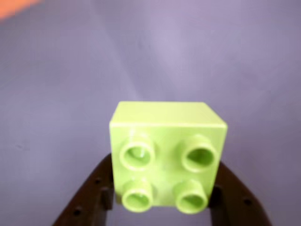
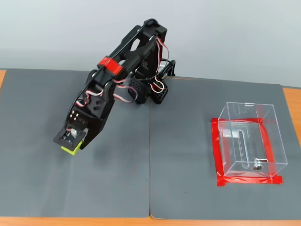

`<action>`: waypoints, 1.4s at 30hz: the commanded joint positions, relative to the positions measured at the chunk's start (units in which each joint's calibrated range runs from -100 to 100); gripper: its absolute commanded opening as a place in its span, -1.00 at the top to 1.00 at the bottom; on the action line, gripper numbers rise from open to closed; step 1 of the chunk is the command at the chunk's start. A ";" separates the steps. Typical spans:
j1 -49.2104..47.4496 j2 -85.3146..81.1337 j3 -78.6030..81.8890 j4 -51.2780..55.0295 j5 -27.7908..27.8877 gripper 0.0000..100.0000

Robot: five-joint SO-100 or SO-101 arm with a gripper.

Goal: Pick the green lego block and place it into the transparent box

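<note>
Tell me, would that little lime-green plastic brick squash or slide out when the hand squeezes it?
The small lime-green square plastic brick looks rigid, so it probably won't squash. Its glossy faces could be slippery, though the flat sides give the hand something to clamp. Being small and apparently hollow-studded, it is likely light, and square enough not to roll.

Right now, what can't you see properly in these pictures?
- Wrist view: the gripper fingers run off the bottom edge; the transparent box is out of frame.
- Wrist view: the orange patch at the top left corner is too blurred to identify.
- Fixed view: the green lego block is mostly hidden by the gripper.
- Fixed view: the small metal piece in the transparent box is too small to identify.
</note>
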 commanded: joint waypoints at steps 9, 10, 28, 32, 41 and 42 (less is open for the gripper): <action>-9.58 -13.23 -10.87 0.12 -5.32 0.81; -10.48 -13.49 -11.24 0.12 -5.32 0.81; -39.95 -15.86 -14.58 6.63 -5.26 0.81; -48.82 -15.86 -16.39 11.49 -5.32 0.81; -65.09 -14.93 -16.39 15.14 -5.32 0.81; -66.35 -14.84 -16.39 15.14 -5.32 0.81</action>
